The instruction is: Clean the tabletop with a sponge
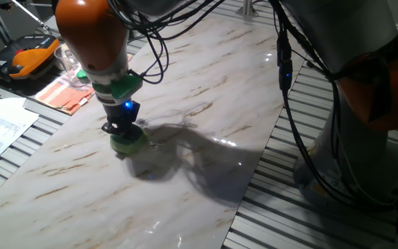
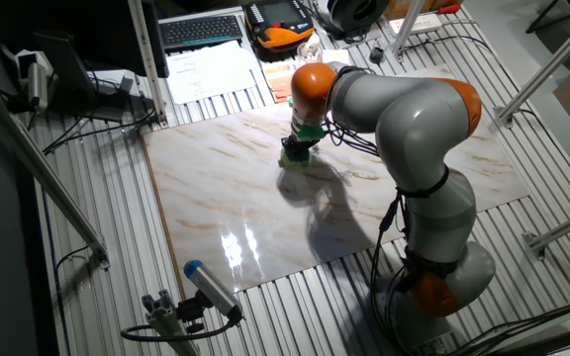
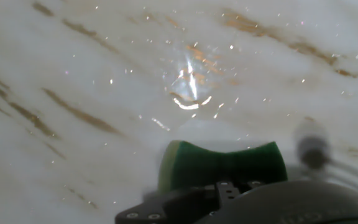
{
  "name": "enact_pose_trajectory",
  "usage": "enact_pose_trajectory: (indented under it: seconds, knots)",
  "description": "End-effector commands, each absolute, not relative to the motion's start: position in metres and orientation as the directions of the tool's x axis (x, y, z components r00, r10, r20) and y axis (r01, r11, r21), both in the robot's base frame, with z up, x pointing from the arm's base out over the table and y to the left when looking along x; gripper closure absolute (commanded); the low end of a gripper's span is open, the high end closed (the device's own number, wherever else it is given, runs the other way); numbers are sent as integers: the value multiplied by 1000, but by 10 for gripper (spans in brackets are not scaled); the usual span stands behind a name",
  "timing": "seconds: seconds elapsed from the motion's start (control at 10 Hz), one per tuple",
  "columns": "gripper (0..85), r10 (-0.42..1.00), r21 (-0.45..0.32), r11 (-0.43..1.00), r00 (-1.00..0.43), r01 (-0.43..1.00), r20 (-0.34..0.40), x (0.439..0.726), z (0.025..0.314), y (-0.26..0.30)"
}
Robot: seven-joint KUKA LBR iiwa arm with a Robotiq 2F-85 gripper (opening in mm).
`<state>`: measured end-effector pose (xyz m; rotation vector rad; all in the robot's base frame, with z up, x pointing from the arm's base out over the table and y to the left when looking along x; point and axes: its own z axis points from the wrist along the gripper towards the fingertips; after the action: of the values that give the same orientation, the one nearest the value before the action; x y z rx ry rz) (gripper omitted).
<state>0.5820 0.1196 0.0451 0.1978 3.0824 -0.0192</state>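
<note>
Hand view has my gripper point(image 3: 229, 186) clamped on the sponge point(image 3: 222, 163), pressed to the tabletop point(image 3: 104, 74), most slab ahead probably unwiped.

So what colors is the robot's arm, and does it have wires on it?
The arm is smooth grey with orange joint bands. Black cables hang loosely along it. Near the gripper sit a green ring and a small blue light; the fingers are black.
</note>
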Motion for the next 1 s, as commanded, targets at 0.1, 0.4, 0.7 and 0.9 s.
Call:
enact_pose_trajectory:
  seconds: [0.1, 0.4, 0.7, 0.9]
  knots:
    - [850, 114, -12, 993, -992, 115, -55, 587, 48, 111]
    - [850, 90, -14, 996, -994, 91, -66, 596, 42, 94]
    - [850, 51, -9, 999, -997, 52, -61, 605, 45, 70]
    - [850, 35, -12, 999, -998, 35, -58, 606, 47, 58]
